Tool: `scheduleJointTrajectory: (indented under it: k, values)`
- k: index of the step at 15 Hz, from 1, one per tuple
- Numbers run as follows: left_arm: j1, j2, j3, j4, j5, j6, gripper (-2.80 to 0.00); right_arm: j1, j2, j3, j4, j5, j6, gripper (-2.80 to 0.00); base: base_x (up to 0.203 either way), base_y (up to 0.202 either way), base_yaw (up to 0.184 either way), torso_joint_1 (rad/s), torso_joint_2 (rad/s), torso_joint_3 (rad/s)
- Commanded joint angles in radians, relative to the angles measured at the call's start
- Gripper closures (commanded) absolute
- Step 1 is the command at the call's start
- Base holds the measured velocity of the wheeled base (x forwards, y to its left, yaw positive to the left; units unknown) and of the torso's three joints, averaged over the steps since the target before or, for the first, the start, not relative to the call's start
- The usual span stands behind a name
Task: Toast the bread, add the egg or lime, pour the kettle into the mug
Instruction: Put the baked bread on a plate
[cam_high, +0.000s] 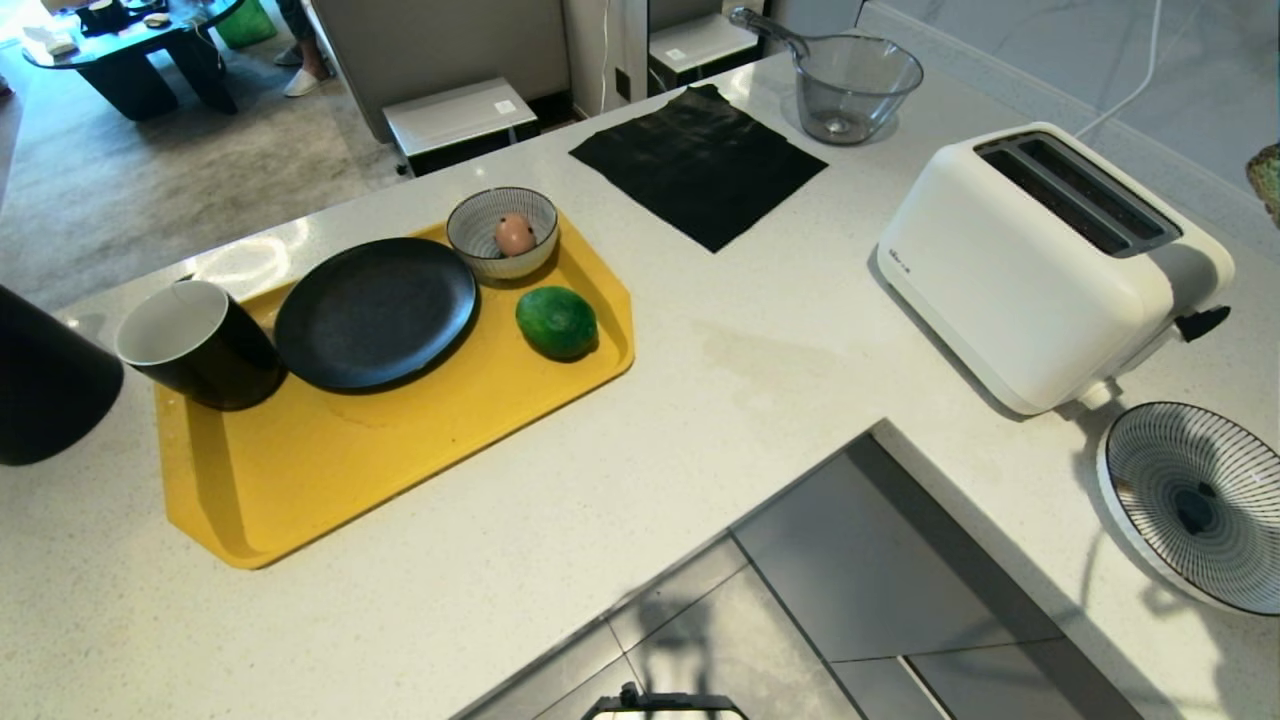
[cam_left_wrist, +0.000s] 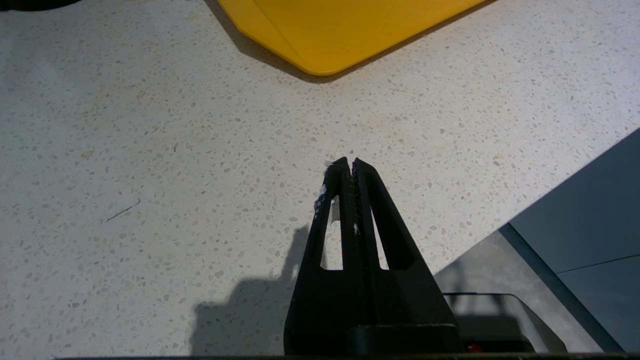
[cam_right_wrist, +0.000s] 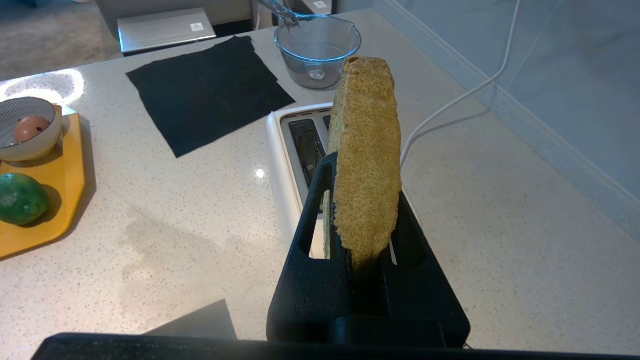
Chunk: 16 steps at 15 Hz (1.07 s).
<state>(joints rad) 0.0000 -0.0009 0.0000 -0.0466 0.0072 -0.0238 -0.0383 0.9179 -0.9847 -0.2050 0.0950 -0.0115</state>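
My right gripper (cam_right_wrist: 362, 187) is shut on the bread (cam_right_wrist: 367, 160), a thick slice seen edge-on with a rough olive-brown crust, held upright over the white toaster (cam_right_wrist: 287, 150). In the head view only a bit of bread (cam_high: 1268, 175) shows at the right edge, beyond the toaster (cam_high: 1030, 280). On the yellow tray (cam_high: 330, 470) stand the black mug (cam_high: 195, 345), a black plate (cam_high: 375, 312), the lime (cam_high: 556, 321) and a striped bowl (cam_high: 470, 240) with the egg (cam_high: 515, 234). The black kettle (cam_high: 40, 380) is cut off at the left. My left gripper (cam_left_wrist: 350, 162) is shut and empty over bare counter near the tray's corner (cam_left_wrist: 320, 55).
A black cloth (cam_high: 700, 165) and a clear glass jug-bowl (cam_high: 855, 85) lie at the back of the counter. A striped dish (cam_high: 1195, 500) sits at the right, by the toaster's lever. The counter has a notch with grey floor (cam_high: 850, 580) below. A white cord (cam_right_wrist: 465, 95) runs behind the toaster.
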Motion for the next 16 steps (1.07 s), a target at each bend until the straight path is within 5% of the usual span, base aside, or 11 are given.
scheduleJointTrajectory:
  k: [1,16]
  values:
    - [0.001,-0.001,0.017,-0.001,0.000,-0.001,0.00,0.000,-0.001,0.000,-0.004,0.002,-0.001,0.00,0.000,0.000,0.000,0.000,0.00,0.000]
    - [0.000,-0.001,0.017,-0.001,0.000,-0.001,0.00,0.000,0.004,0.046,-0.031,0.005,-0.015,0.00,0.000,0.000,0.000,0.000,0.00,0.000]
